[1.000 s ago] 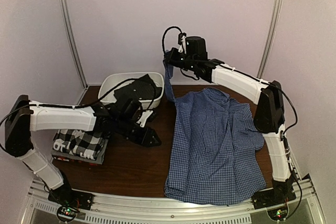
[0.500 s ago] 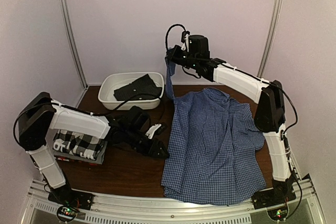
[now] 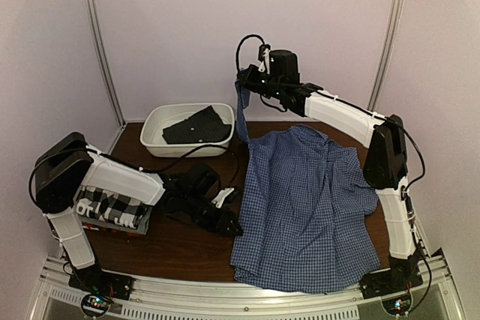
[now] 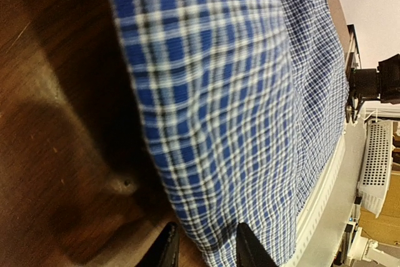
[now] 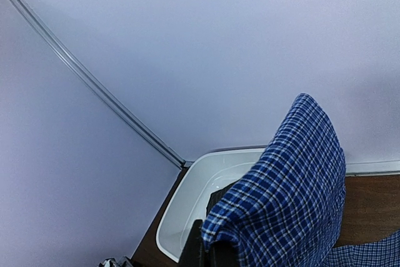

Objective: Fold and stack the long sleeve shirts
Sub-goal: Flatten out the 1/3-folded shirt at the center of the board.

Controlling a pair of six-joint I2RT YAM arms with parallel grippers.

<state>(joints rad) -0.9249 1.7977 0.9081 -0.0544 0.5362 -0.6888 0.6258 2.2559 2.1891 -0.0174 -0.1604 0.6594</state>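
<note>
The blue-and-white check shirt (image 3: 307, 200) lies spread on the right half of the table. My right gripper (image 3: 242, 82) is high above the table's back, shut on a sleeve of the shirt, which hangs down from it. In the right wrist view the check cloth (image 5: 294, 198) drapes over my shut right gripper (image 5: 209, 251). My left gripper (image 3: 231, 224) is low at the shirt's left edge. In the left wrist view it (image 4: 206, 256) is open, with the shirt's edge (image 4: 219, 123) between the fingers (image 4: 167, 251). The black-and-white plaid shirt (image 3: 112, 204) tops a folded stack at the left.
A white oval basin (image 3: 154, 129) with a dark garment (image 3: 196, 125) in it stands at the back left; it also shows in the right wrist view (image 5: 181, 217). The dark wooden table (image 3: 180, 249) has a metal rail along its near edge.
My left arm has swung from in front of the basin toward the front right, down to the shirt's left edge. The right gripper has stayed raised with the sleeve.
</note>
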